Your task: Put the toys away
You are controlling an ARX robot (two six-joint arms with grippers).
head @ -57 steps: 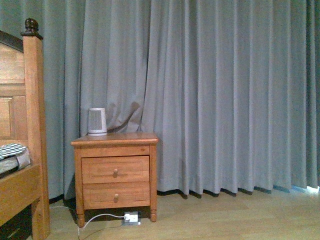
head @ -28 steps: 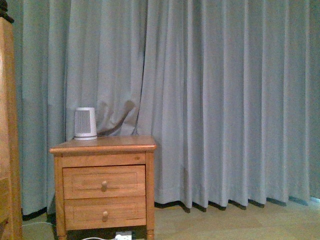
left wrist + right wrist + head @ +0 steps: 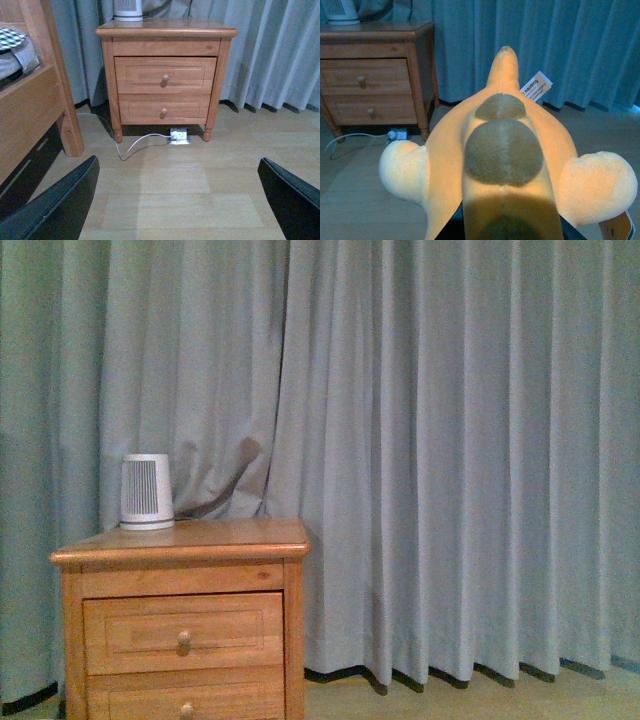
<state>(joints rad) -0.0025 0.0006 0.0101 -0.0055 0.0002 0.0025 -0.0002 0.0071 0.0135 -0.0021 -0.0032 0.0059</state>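
The orange-yellow plush animal (image 3: 505, 165) fills the right wrist view, with brown round patches down its back, pale rounded paws at each side and a white tag near its pointed end. My right gripper (image 3: 507, 232) is shut on it, the fingers mostly hidden under the plush. The plush hangs above the wooden floor. In the left wrist view my left gripper (image 3: 185, 200) is open, its two dark fingers (image 3: 55, 205) wide apart over bare floor with nothing between them. Neither arm shows in the front view.
A wooden nightstand (image 3: 180, 620) with two drawers stands against grey curtains (image 3: 450, 440), a small white ribbed device (image 3: 146, 492) on top. A white cable and power strip (image 3: 179, 136) lie under it. A wooden bed frame (image 3: 35, 105) stands beside the nightstand.
The front view has shifted right and closer: the bed post has left the picture and the nightstand now sits lower and further left, cut off at the bottom.
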